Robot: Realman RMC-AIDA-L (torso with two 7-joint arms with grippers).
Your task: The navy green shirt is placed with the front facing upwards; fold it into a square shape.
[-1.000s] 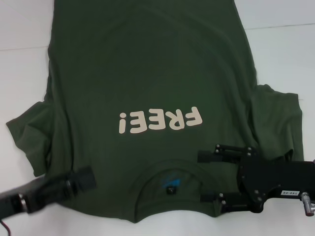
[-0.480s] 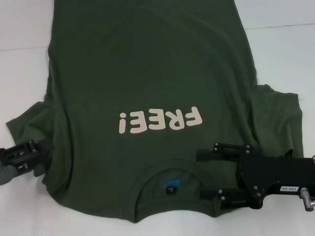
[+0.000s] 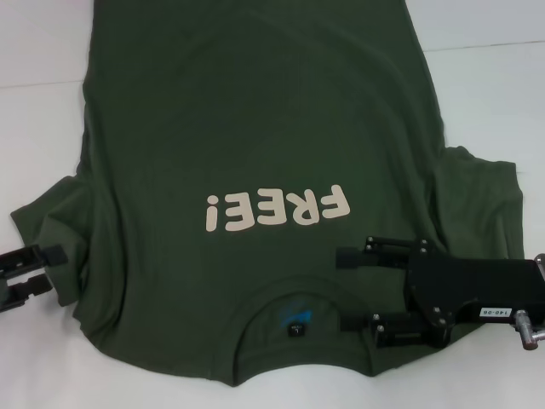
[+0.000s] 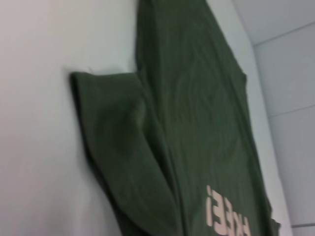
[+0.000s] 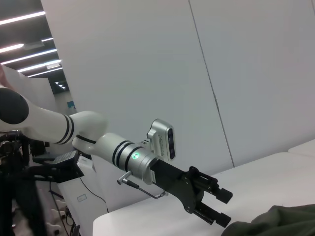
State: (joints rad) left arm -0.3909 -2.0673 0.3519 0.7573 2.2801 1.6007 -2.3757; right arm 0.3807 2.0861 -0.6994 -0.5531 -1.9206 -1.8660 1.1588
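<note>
The navy green shirt (image 3: 255, 128) lies spread face up on the white table (image 3: 494, 85). Its cream "FREE!" print (image 3: 277, 209) reads upside down from the head view, and the collar (image 3: 294, 298) with a blue label is nearest me. My right gripper (image 3: 342, 290) is open and lies over the shoulder just right of the collar. At the outer edge of the left sleeve (image 3: 51, 230), my left gripper (image 3: 53, 271) is open and holds nothing. The left wrist view shows that sleeve (image 4: 113, 128) and the shirt body. In the right wrist view the left gripper (image 5: 219, 206) shows farther off with its fingers apart.
The right sleeve (image 3: 477, 196) lies bunched beside the right arm's black wrist body (image 3: 473, 290). Bare white table shows to the left (image 3: 34, 128) and in front of the collar. A table seam (image 3: 485, 44) runs across the far right.
My left gripper has pulled back leftward, from the shirt's near left shoulder out to the sleeve edge. The right gripper has shifted slightly away from me. The shirt has not moved.
</note>
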